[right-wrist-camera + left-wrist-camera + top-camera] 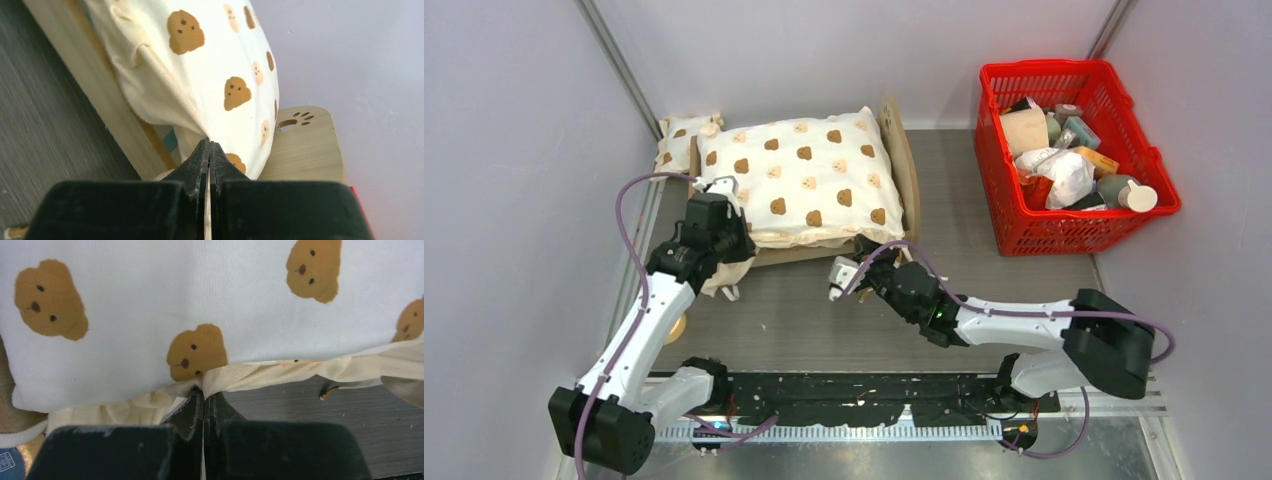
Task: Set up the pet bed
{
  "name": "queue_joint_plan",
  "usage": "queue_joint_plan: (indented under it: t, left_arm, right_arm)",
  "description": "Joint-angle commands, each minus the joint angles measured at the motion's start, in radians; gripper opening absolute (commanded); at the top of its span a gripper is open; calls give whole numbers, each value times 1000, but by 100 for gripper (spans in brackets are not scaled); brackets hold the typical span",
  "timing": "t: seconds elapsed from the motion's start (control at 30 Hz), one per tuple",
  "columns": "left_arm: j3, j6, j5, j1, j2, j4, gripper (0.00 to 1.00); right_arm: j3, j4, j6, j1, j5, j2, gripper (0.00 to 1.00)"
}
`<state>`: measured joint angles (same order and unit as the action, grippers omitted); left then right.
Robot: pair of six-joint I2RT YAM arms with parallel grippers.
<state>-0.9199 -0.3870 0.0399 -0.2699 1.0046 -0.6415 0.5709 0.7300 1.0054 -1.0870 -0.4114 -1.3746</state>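
Pet bed [906, 165]: stands at the far left-centre of the table [1024, 290], with its long side toward the arms.
Headboard [305, 145]: arched light wood with a paw-print cutout [296, 119], upright at the right end of the bed.
Cushion [799, 180]: cream with bear faces, lies on the bed and covers nearly all of it; its ruffle hangs over the near rail.
Left gripper [203, 392]: at the near left corner of the bed, fingers pressed together on the cream ruffle of the cushion, just under a bear face.
Right gripper [208, 145]: at the near right corner, beside the near rail and close to the headboard; fingers pressed together, pinching the corner of the cushion, whose cloth is drawn to a point at the tips.
Pillow [679, 140]: small, same bear print, touching the far left end of the bed.
Basket [994, 180]: red plastic, full of mixed items, well apart on the right of the headboard.
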Motion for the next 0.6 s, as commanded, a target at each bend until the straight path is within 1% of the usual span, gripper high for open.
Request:
queue_joint_plan:
  t: [0.0, 0.07, 0.1, 0.17, 0.27, 0.4, 0.43, 0.47, 0.5, 0.53, 0.57]
  left_arm:
    - [-72, 22, 8, 36, 13, -12, 0]
    - [-86, 9, -32, 39, 10, 4, 0]
    - [-95, 4, -75, 42, 11, 7, 0]
    - [-118, -1, -108, 43, 18, -18, 0]
    - [-146, 11, -106, 43, 17, -97, 0]
    - [-91, 26, -108, 43, -18, -154, 0]
    - [-68, 34, -86, 43, -33, -166, 12]
    - [-51, 42, -56, 43, -47, -177, 26]
    - [-38, 47, -6, 43, -67, -186, 36]
    - [-27, 44, 50, 43, -88, -189, 43]
    - [-17, 35, 105, 43, -114, -190, 47]
  right_arm:
    - [14, -58, -250, 41, 76, 99, 5]
    - [6, -73, -293, 66, 104, 120, 5]
    - [2, -76, -314, 72, 103, 124, 5]
    - [-2, -94, -331, 86, 113, 136, 5]
    - [-2, -144, -366, 105, 155, 166, 5]
    - [-7, -203, -397, 110, 193, 198, 5]
    - [2, -252, -406, 110, 203, 213, 8]
    - [10, -280, -426, 110, 226, 222, 15]
    - [27, -328, -441, 109, 231, 237, 20]
    - [33, -346, -482, 110, 237, 245, 30]
    - [38, -352, -498, 111, 243, 258, 35]
